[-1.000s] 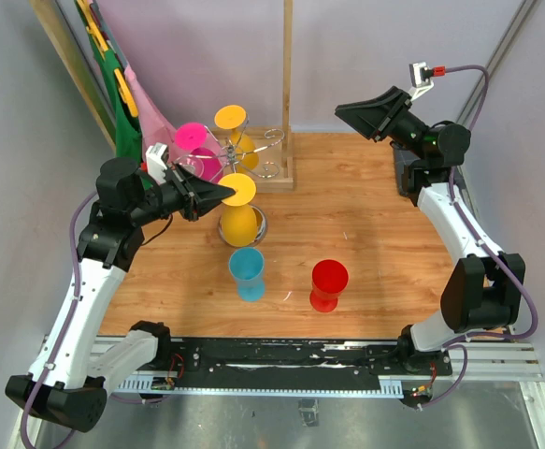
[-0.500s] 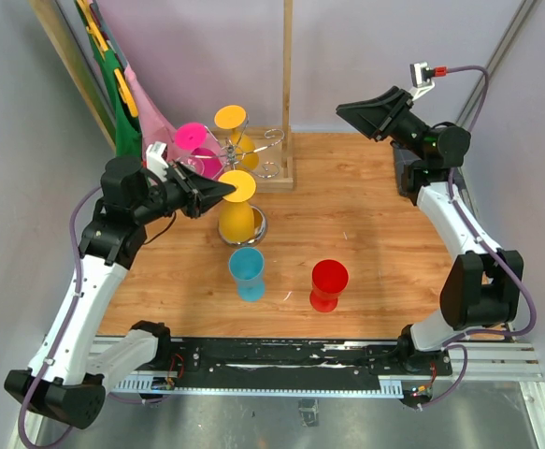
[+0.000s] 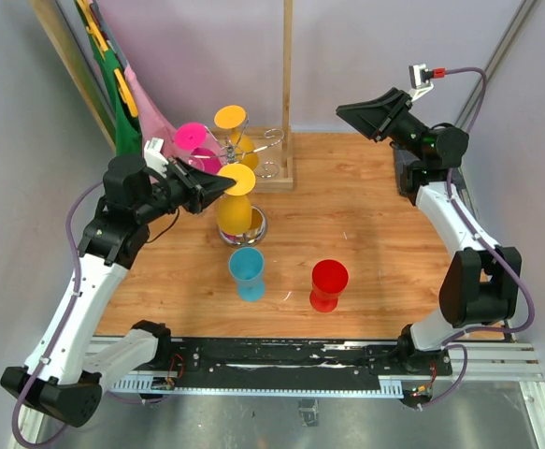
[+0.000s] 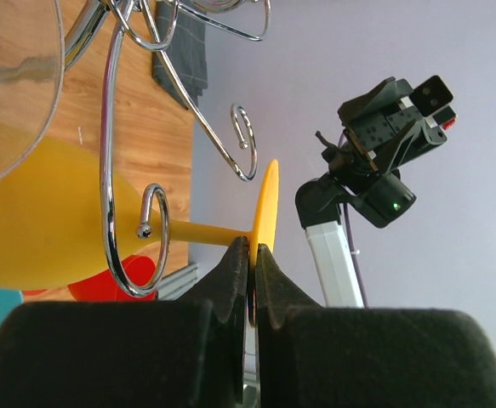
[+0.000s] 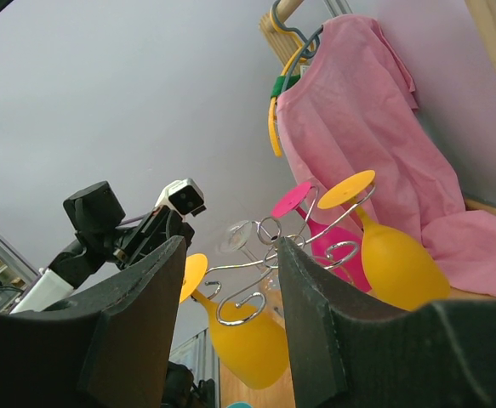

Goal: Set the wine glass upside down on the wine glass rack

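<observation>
The wine glass rack (image 3: pixel 259 226) stands at the far left of the wooden table (image 3: pixel 375 243), and the yellow wine glass (image 3: pixel 236 210) hangs bowl-down against it. Its stem lies in one curled wire arm (image 4: pixel 133 246), and its foot sits just outside the hook. The left gripper (image 4: pixel 249 255) is clamped on the rim of that foot, a hold that probably keeps the glass inverted while the stem slides along the wire.

Behind the rack rises a wooden frame (image 3: pixel 287 84), with a pink garment (image 3: pixel 147 114) on a hanger to its left. The right gripper (image 5: pixel 230 246), fingers spread and carrying nothing, hovers high at the far right, well apart.

A pink glass (image 3: pixel 193 140) and a second yellow glass (image 3: pixel 230 119) already fill neighbouring arms, crowding the approach. A red glass (image 3: pixel 328 283) and a blue glass (image 3: pixel 247 271) wait on the table nearby.
</observation>
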Controlling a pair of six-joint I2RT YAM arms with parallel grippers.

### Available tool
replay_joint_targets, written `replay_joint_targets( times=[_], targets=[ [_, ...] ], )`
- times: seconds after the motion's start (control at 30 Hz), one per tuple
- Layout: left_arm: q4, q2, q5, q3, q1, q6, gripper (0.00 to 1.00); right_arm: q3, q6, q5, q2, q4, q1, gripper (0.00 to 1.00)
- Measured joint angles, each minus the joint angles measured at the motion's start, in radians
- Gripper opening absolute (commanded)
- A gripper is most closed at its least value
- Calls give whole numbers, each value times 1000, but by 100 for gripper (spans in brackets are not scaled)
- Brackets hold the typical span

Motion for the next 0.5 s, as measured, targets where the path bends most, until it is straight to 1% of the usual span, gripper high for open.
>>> replay_joint_targets(
  times=[0.5],
  targets=[
    [-4, -13, -97, -11, -37, -1, 0, 0, 23, 0, 17, 26, -3, 49]
  ],
)
